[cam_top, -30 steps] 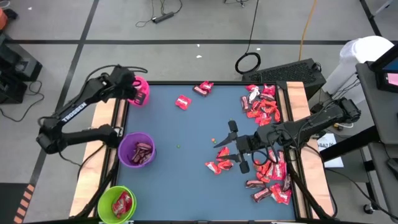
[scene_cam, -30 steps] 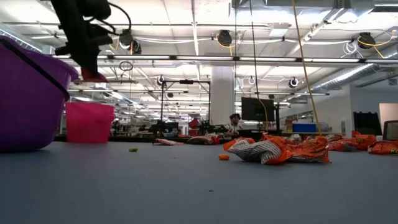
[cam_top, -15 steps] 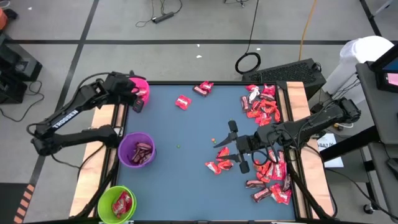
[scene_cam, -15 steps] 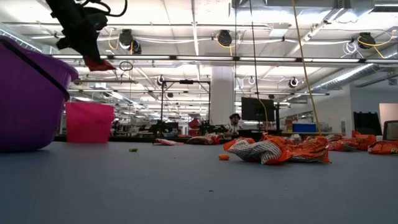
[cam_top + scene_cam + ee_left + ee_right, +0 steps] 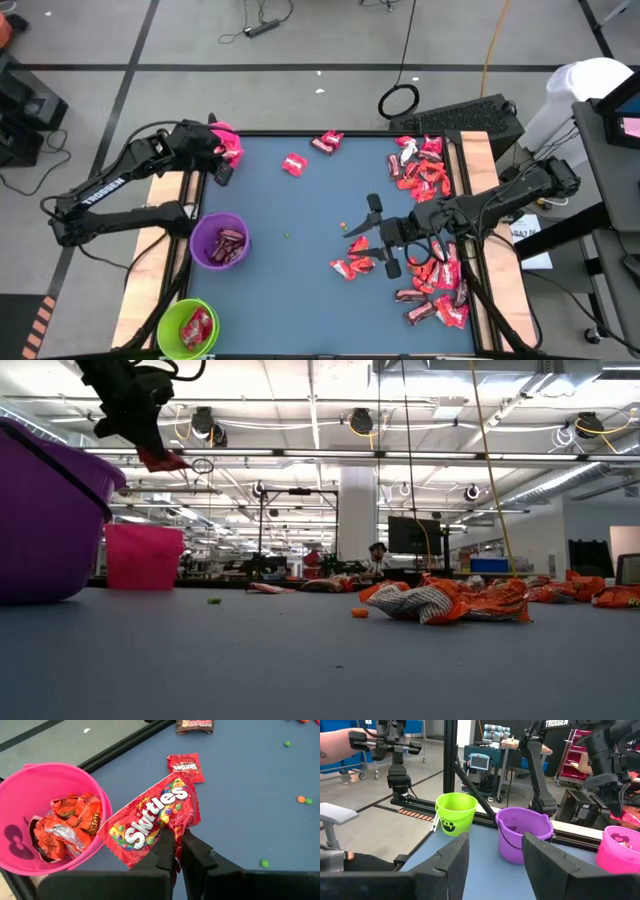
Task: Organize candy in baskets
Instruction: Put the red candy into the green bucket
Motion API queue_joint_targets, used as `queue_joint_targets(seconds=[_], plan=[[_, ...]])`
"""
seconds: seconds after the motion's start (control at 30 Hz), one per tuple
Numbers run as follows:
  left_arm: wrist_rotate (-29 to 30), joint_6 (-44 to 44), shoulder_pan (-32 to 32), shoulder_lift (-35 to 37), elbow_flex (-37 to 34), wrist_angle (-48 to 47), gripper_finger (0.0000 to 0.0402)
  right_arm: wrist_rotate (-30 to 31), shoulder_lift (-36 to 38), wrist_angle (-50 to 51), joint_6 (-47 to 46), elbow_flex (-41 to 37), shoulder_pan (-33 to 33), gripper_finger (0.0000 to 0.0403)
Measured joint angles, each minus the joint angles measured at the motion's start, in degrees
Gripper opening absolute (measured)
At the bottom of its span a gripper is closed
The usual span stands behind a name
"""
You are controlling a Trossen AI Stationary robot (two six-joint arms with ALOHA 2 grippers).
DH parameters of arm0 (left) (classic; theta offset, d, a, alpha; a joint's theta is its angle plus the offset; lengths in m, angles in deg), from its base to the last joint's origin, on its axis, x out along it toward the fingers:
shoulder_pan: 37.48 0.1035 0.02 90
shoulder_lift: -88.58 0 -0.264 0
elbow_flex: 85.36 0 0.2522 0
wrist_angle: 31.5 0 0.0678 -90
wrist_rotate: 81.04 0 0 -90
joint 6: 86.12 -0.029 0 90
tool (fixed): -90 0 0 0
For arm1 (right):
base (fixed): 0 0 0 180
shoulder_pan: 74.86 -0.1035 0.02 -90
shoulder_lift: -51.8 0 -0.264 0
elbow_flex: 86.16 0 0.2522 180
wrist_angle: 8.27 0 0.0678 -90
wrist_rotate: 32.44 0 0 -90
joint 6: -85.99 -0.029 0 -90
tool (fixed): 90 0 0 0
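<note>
Two arms: left gripper (image 5: 174,851) raised just beside pink basket (image 5: 30,785) at far-left corner, fingers clamped on red Skittles pack (image 5: 152,817); right gripper (image 5: 372,232) raised high over mid-table, fingers apart, w/ candy pile (image 5: 432,232) at right.

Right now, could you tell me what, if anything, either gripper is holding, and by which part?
The left gripper pinches a red Skittles packet by one edge; the right gripper is open, holding nothing.

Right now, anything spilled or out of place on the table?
Yes. Tiny orange and green specks lie loose on the blue table, like sweets spilled from a torn pack. The left tool holds a Skittles pack beside the pink tub, which holds only orange wrappers.
</note>
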Motion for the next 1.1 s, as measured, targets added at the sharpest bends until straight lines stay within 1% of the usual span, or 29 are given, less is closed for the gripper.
queue_joint_targets(seconds=[0.17, 0.23, 0.33, 0.43, 0.53, 0.63, 0.77, 0.93, 1.03, 1.1], plan=[[-0.02, 0.62, -0.86, 0.00, 0.00, 0.01, 0.0020, 0.00, 0.00, 0.00, 0.00, 0.00, 0.00, 0.0171], [-0.90, 1.73, -1.73, 0.00, 0.00, -0.11, 0.0020, 0.00, 0.00, 0.19, -0.02, 0.00, 0.00, 0.0171], [-6.22, 3.32, -3.78, 0.00, 0.00, -1.67, 0.0020, 0.00, 0.00, 0.98, -0.13, 0.00, 0.00, 0.0171], [-11.98, 6.04, -6.60, 0.00, 0.00, -5.38, 0.0020, 0.00, -0.02, 0.98, -0.13, 0.00, 0.00, 0.0171], [-13.77, 9.53, -10.52, 0.17, -0.03, -10.61, 0.0020, 0.00, -0.02, 0.98, -0.22, 0.00, -0.02, 0.0171], [-13.79, 13.42, -15.13, 0.92, -0.11, -13.81, 0.0020, 0.00, -0.02, 0.88, -0.44, 0.00, 0.00, 0.0171], [-13.68, 18.22, -22.06, 2.73, -0.11, -11.86, 0.0020, -0.01, -0.02, 0.85, -0.44, 0.00, 0.00, 0.0171], [-9.86, 24.31, -30.34, 4.04, -0.11, -9.62, 0.0020, -0.02, -0.02, 0.86, -0.46, 0.00, 0.00, 0.0171], [-8.23, 28.07, -34.83, 3.79, -0.11, -9.27, 0.0020, 0.00, -0.02, 0.87, -0.44, 0.00, -0.02, 0.0171], [-7.43, 30.17, -38.27, 3.12, -0.09, -7.20, 0.0020, -0.02, -0.02, 0.90, -0.46, 0.00, 0.00, 0.0171]])
